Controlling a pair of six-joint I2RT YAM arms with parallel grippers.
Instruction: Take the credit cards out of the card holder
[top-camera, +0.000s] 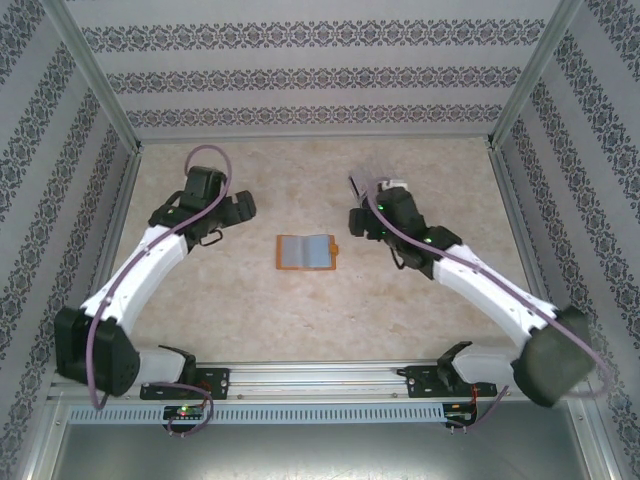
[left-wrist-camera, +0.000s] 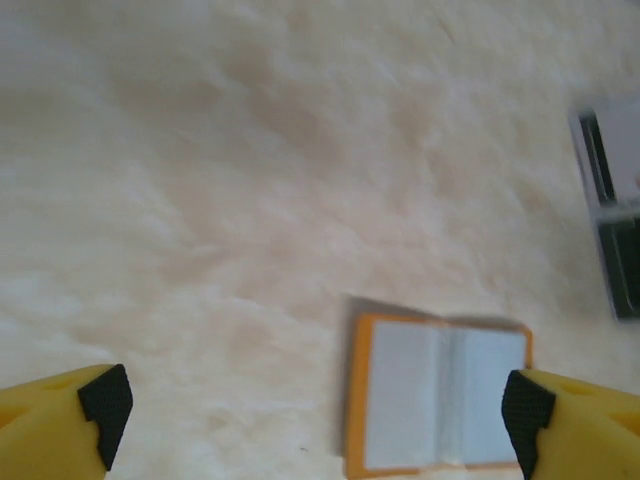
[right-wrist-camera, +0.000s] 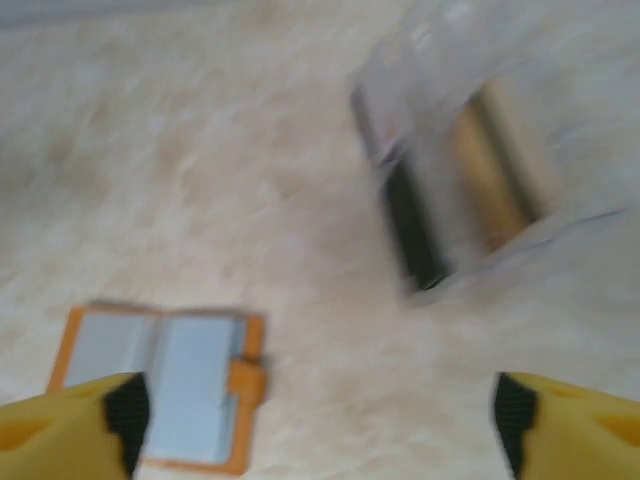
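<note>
The orange card holder (top-camera: 306, 252) lies open and flat on the table's middle, grey-blue pockets up, its tab (right-wrist-camera: 243, 380) on the right edge. A black credit card (right-wrist-camera: 412, 225) and a gold one (right-wrist-camera: 490, 170) stand inside a clear plastic box, apart from the holder. My left gripper (top-camera: 228, 222) hangs open to the holder's left, with the holder (left-wrist-camera: 440, 395) by its right fingertip in the left wrist view. My right gripper (top-camera: 360, 222) hangs open to the holder's right, nothing between its fingers. The right wrist view is blurred.
The clear plastic box (right-wrist-camera: 480, 180) sits at the back right of the table, partly under my right wrist (top-camera: 385, 195). Patterned walls and metal frame posts (top-camera: 100, 80) enclose the beige table on three sides.
</note>
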